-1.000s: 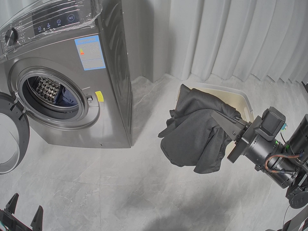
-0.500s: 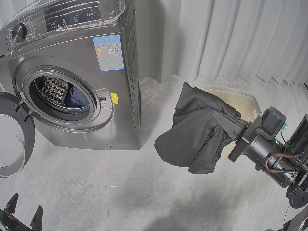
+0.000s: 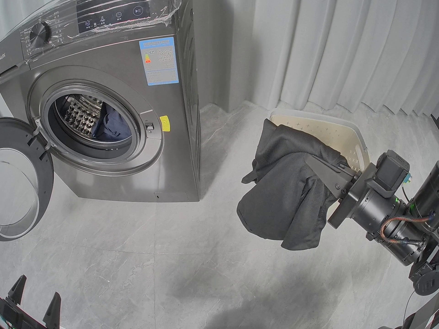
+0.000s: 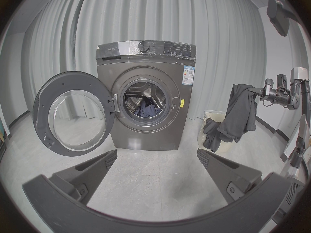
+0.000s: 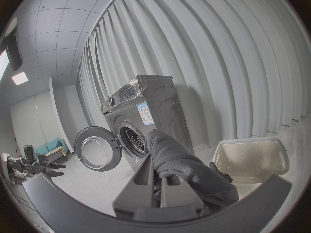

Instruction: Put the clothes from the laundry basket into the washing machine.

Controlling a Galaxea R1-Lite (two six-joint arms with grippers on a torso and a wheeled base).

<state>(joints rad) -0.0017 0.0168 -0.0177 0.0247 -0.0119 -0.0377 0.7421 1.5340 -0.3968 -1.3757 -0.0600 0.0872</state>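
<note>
My right gripper (image 3: 321,166) is shut on a dark grey garment (image 3: 288,193), which hangs in the air in front of the cream laundry basket (image 3: 354,138). In the right wrist view the fingers (image 5: 145,175) pinch the garment (image 5: 191,172), with the basket (image 5: 275,146) behind. The grey washing machine (image 3: 173,129) stands at the left, its round door (image 3: 18,179) swung wide open. A blue cloth (image 3: 112,125) lies in the drum. My left gripper (image 3: 35,298) sits low at the near left, open and holding nothing. Its view faces the machine (image 4: 145,136) and the hanging garment (image 4: 239,114).
White curtains (image 3: 329,42) line the wall behind the machine and basket. Grey tiled floor (image 3: 183,252) lies bare between the machine's front and the basket. The open door juts out to the left of the drum opening.
The head camera has shifted, so the machine now sits further right in the picture. The hanging garment has swung a little under the right gripper. The left gripper has moved a little at the same height.
</note>
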